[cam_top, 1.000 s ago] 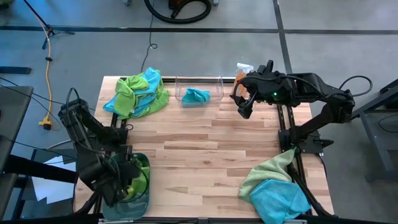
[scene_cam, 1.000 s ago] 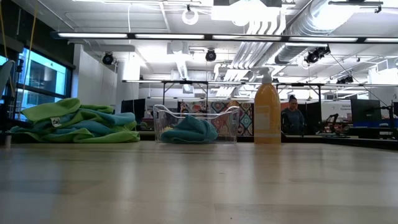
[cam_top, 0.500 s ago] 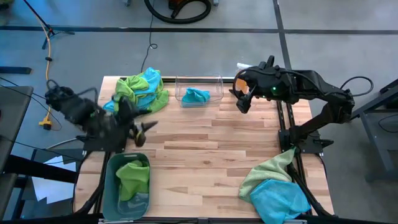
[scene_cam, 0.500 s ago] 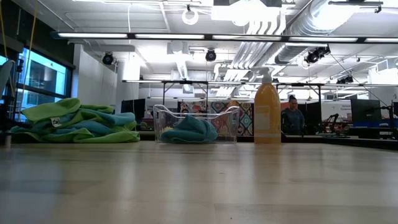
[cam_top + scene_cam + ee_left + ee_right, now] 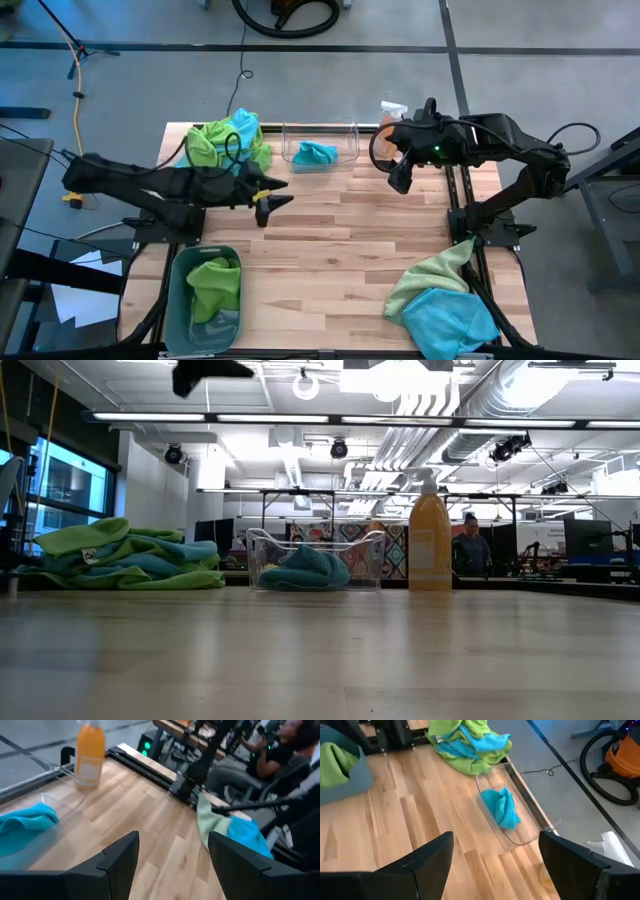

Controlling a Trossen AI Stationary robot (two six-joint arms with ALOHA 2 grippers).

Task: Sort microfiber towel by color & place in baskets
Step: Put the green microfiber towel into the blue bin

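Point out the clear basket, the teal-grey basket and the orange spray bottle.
clear basket (image 5: 320, 131), high view, far rim.
teal-grey basket (image 5: 177, 290), high view, left wall.
orange spray bottle (image 5: 430, 545), low view, middle of its body.

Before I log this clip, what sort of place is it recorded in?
Most likely a robotics lab or open workshop. The wooden table stands on bare concrete floor, exposed ducts and strip lights run overhead, and a person sits among more workbenches behind. An orange shop vacuum stands nearby.
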